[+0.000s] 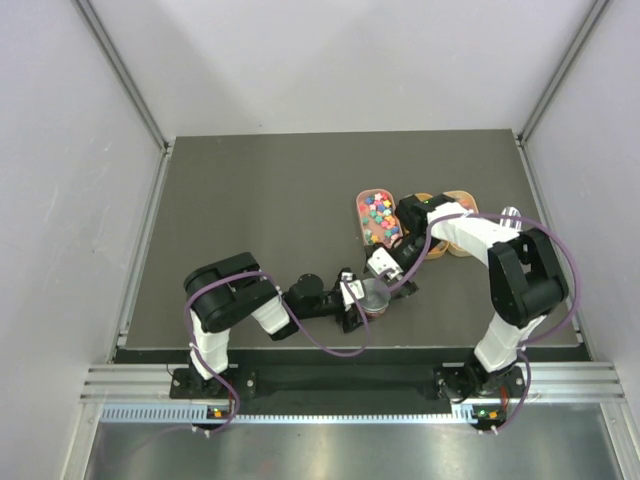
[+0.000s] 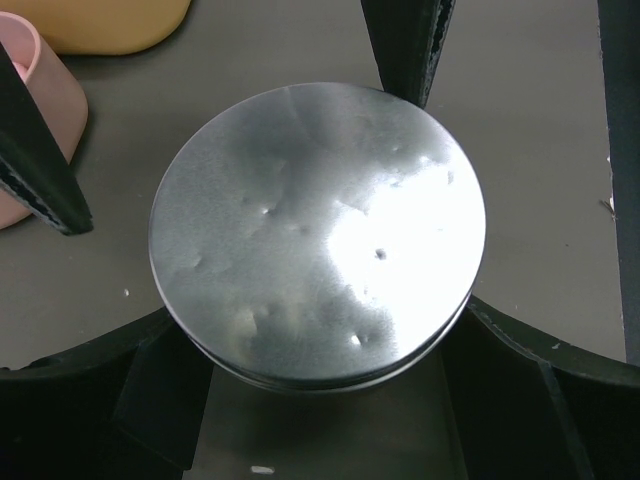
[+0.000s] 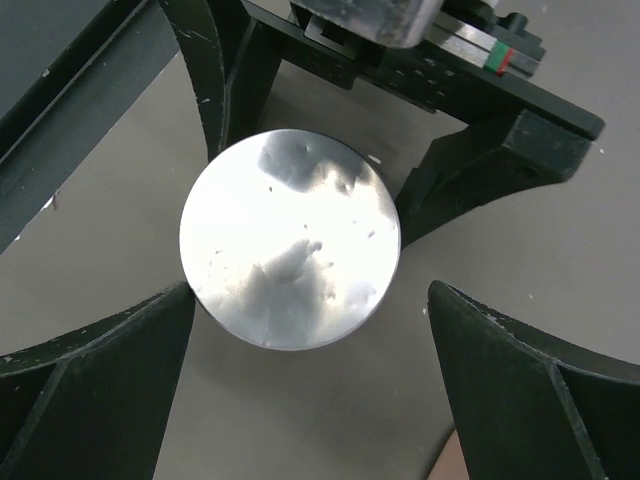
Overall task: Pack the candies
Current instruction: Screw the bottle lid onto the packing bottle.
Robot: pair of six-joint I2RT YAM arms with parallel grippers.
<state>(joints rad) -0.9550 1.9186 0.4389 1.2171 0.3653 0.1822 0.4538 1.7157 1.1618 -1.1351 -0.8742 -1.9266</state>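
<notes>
Top external view: the inside of the jar [image 1: 376, 297] is masked by its silver lid [image 2: 318, 235], and two orange trays [image 1: 462, 198] are cut off behind the right arm. The left arm is stretched low to the right — the left gripper [image 1: 364, 298] is closed against both sides of the jar. The right gripper [image 3: 310, 298], folded back toward the near edge, is spread wide around the lid — nothing is held. Multicoloured candies [image 1: 377, 215] are seen in a tray [image 1: 362, 200] just beyond the jar.
</notes>
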